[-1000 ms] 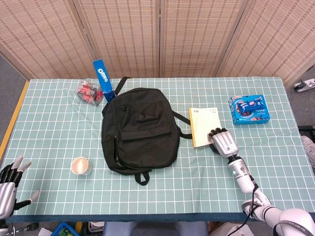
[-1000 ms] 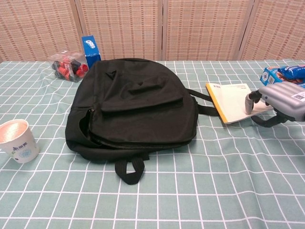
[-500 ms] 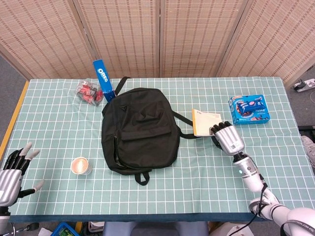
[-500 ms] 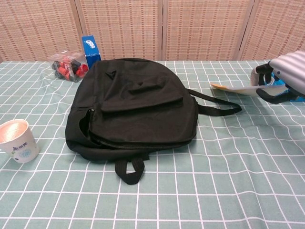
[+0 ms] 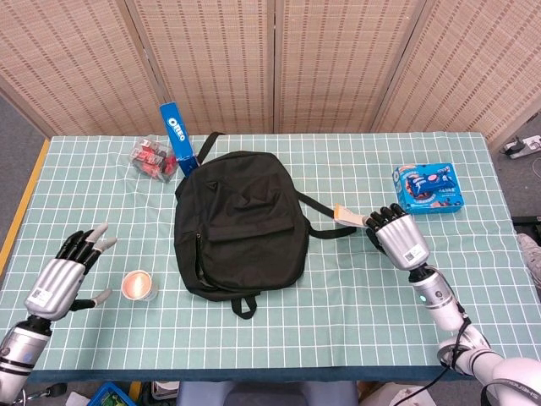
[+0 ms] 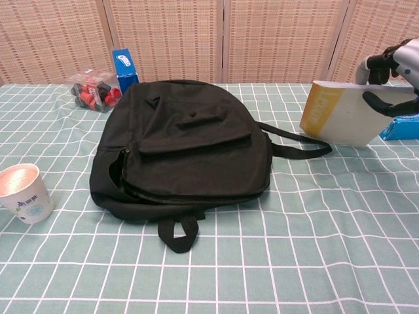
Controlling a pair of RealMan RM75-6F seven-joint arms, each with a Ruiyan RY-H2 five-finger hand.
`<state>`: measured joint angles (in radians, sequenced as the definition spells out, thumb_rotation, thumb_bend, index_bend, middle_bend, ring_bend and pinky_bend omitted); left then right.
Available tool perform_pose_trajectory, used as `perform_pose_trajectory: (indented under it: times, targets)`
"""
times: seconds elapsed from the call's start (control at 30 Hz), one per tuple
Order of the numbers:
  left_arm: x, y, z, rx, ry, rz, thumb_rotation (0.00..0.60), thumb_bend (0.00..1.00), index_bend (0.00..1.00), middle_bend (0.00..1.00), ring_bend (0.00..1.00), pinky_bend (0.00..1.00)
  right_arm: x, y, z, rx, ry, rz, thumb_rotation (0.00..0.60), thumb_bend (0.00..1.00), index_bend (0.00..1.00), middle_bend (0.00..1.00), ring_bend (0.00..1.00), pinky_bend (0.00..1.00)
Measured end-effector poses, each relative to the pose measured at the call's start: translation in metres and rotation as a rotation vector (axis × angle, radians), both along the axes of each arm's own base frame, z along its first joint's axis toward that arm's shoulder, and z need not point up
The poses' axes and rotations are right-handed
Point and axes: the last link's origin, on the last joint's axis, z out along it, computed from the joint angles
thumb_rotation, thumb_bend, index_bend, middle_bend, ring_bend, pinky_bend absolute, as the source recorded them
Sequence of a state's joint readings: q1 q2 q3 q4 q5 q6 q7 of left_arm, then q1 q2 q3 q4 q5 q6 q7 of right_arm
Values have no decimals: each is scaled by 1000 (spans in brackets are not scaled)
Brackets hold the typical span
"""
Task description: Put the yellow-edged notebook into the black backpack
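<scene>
Woven screens are backing a checked green counter (image 5: 338, 304). I am lifting the yellow-edged notebook (image 6: 340, 121) clear of it, so carrying can begin. My right hand (image 5: 396, 237) is gripping it, tilted, beside the black backpack (image 5: 239, 220). My left hand (image 5: 68, 271) is approaching, fingers spread, holding nothing.

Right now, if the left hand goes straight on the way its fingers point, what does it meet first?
Probably nothing close: the left hand points up and to the right, passing above the cup. Farther along lies the backpack, though depth is unclear.
</scene>
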<state>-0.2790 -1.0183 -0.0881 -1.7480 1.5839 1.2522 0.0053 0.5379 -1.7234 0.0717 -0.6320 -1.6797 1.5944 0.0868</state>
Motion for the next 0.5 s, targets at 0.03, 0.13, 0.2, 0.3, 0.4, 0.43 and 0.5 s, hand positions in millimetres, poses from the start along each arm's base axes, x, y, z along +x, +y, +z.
perform_pose_trajectory:
  times: [0.03, 0.13, 0.2, 0.3, 0.4, 0.43, 0.5]
  targets:
    - [3, 3, -2, -9, 4, -7, 600, 237, 161, 0, 13, 0, 1, 1, 2, -5, 5, 14, 600, 506, 862, 640, 513, 484]
    - [9, 10, -5, -26, 10, -26, 600, 237, 163, 0, 13, 0, 4, 2, 9, -22, 28, 59, 600, 507, 863, 641, 514, 484]
    - [15, 16, -10, -48, 11, -45, 600, 237, 164, 0, 13, 0, 8, 3, 17, -39, 44, 104, 600, 507, 863, 641, 514, 484]
    - [26, 26, -20, -94, 12, -70, 600, 237, 165, 0, 13, 0, 15, 7, 32, -69, 69, 171, 600, 506, 863, 641, 514, 484]
    - [38, 35, -32, -138, 16, -103, 600, 237, 167, 0, 13, 0, 24, 11, 45, -97, 95, 227, 600, 506, 863, 641, 514, 484]
    - [42, 37, -35, -150, 19, -114, 600, 237, 168, 0, 13, 0, 27, 12, 49, -105, 100, 242, 600, 506, 863, 641, 514, 484]
    - [51, 42, -45, -173, 19, -138, 600, 237, 171, 0, 13, 0, 33, 16, 58, -123, 110, 275, 600, 506, 863, 641, 514, 484]
